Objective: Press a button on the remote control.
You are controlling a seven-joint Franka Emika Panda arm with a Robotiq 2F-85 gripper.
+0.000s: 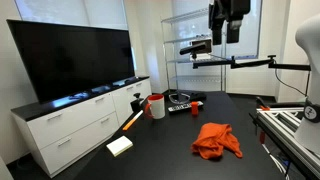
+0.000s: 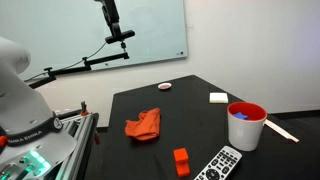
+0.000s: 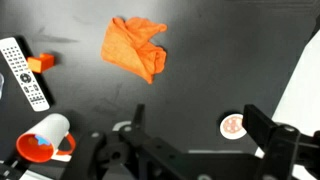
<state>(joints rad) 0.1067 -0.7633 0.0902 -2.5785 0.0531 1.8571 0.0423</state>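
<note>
Approach stage: hovering high above the orange cloth with claw spread apart, remote control lying well apart from that cloth. Next, probably shifting across, then lowering onto one button.

- One remote control, white with dark buttons.
- One orange cloth.
- One small orange-red block.
- One white cup with a red rim.
- One white pad.
- One small round disc.
- One thin pale stick.
- One television.
- One dark worktop under all but the television.
</note>
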